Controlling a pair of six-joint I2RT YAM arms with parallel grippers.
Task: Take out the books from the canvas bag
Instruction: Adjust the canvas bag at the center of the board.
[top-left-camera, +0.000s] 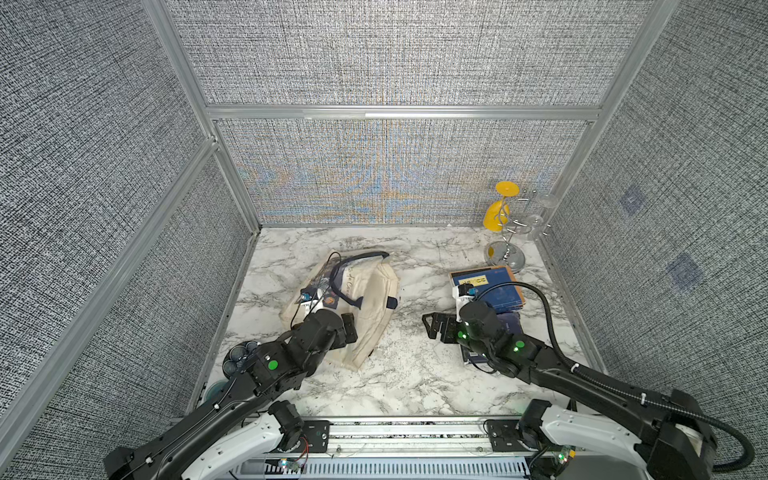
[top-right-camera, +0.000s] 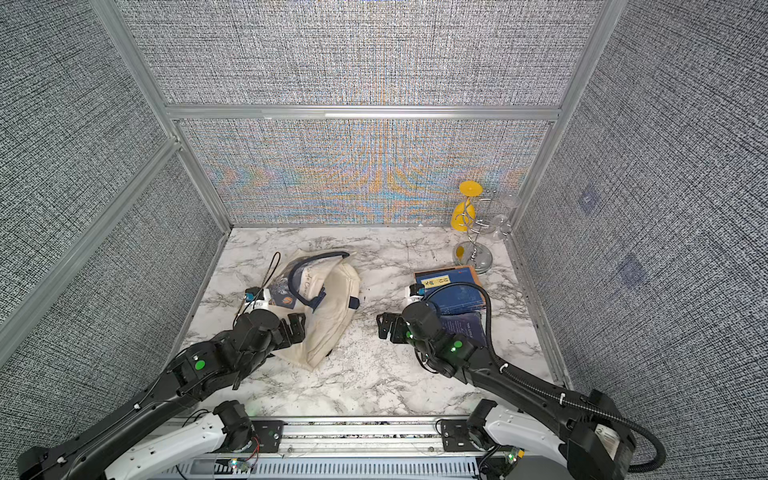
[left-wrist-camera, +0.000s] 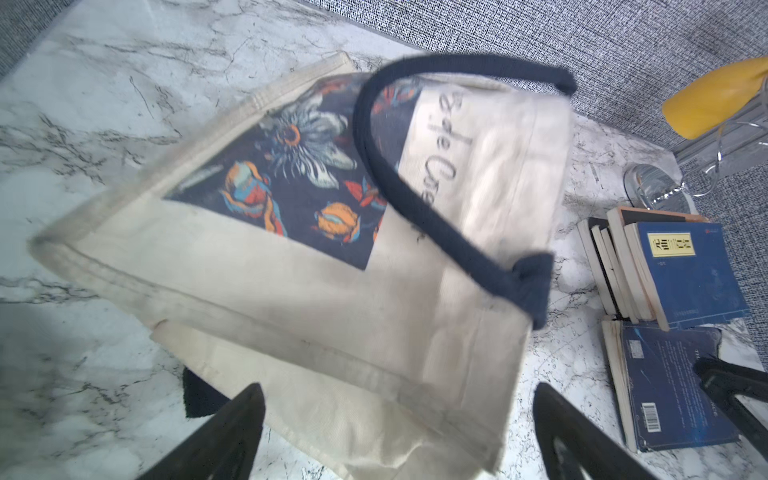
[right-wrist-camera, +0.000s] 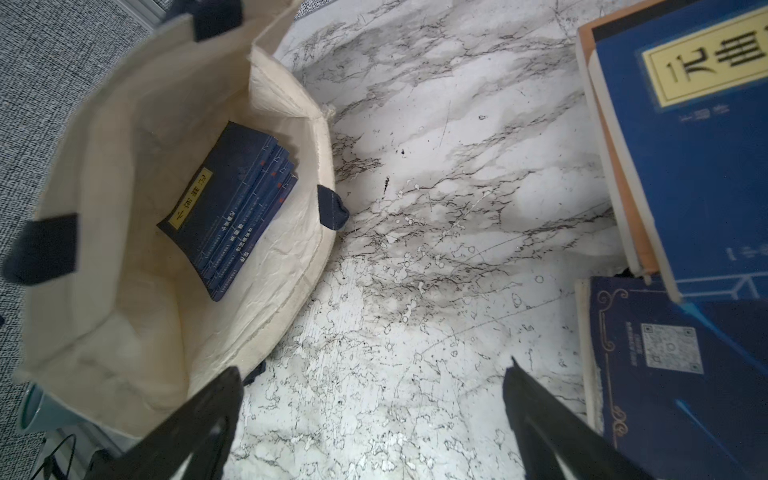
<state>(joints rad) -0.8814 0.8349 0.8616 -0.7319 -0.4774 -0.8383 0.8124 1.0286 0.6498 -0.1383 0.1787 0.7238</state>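
- Marble tabletop (top-left-camera: 407, 374): cream navy-handled canvas bag (top-left-camera: 376, 307) lies mouth toward my right arm.
- Thin navy books (right-wrist-camera: 232, 208) sit deep inside, lengthwise.
- Right fingers (right-wrist-camera: 199, 424) apart, nearest the mouth; left fingers (left-wrist-camera: 232, 432) apart over the cloth.

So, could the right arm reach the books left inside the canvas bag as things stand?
Probably yes: in the right wrist view the canvas bag gapes toward the open right gripper, the books lie in plain sight inside, and only bare marble lies between.
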